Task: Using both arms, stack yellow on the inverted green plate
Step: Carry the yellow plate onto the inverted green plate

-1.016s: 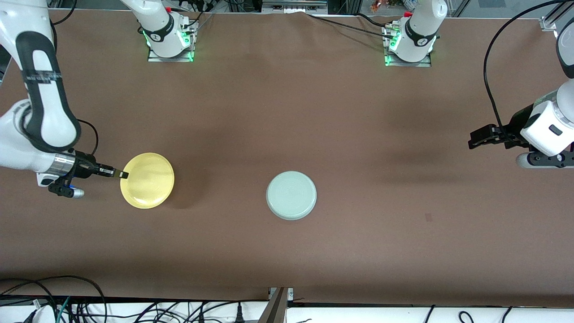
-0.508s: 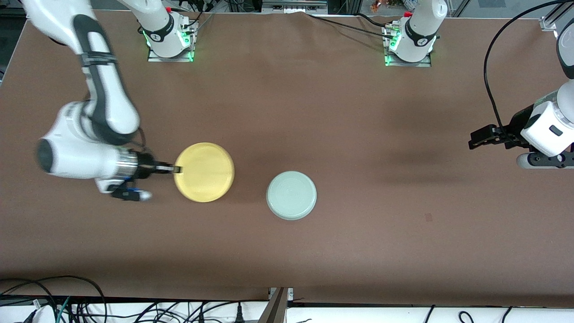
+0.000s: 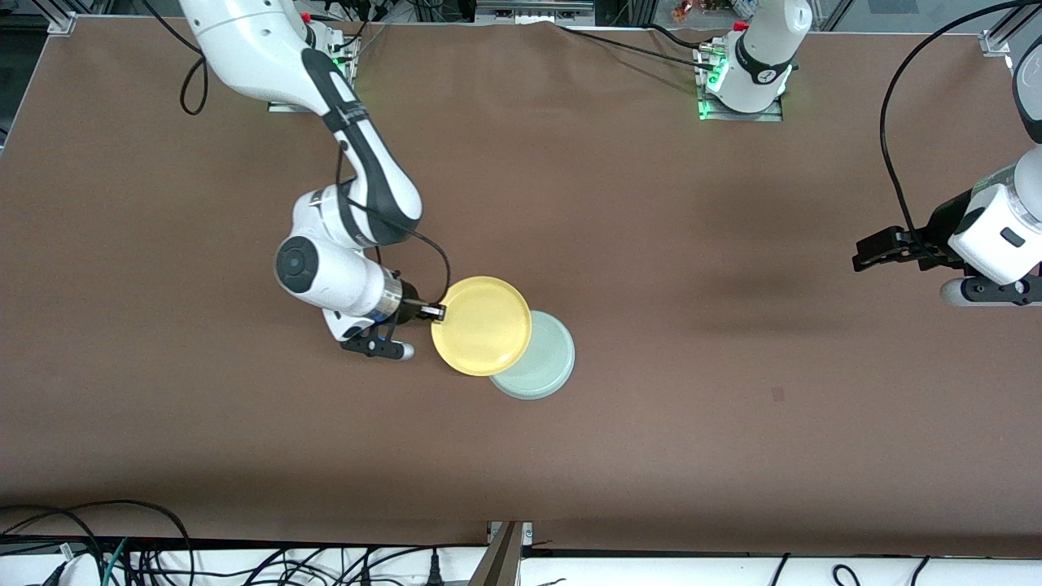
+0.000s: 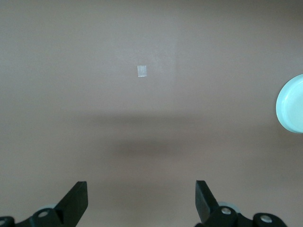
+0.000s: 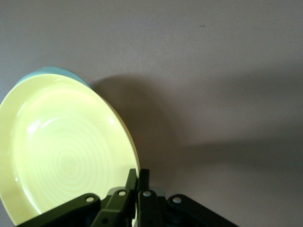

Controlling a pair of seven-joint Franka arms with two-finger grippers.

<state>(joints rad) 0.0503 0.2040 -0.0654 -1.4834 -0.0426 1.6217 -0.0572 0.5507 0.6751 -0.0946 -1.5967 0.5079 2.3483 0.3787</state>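
My right gripper is shut on the rim of the yellow plate, which hangs level and covers part of the pale green plate. The green plate lies upside down on the brown table. In the right wrist view the shut fingers pinch the yellow plate at its edge, and a sliver of the green plate shows past it. My left gripper waits open over the left arm's end of the table, holding nothing. Its wrist view shows the open gripper over bare table, with the green plate at the picture's edge.
The two arm bases stand along the table's edge farthest from the front camera. Cables and a metal bracket lie along the nearest edge. A small mark sits on the table between the green plate and the left arm's end.
My right arm has carried the yellow plate from the right arm's end of the table toward the middle, until it overlaps the green plate. The left arm and green plate have not moved.
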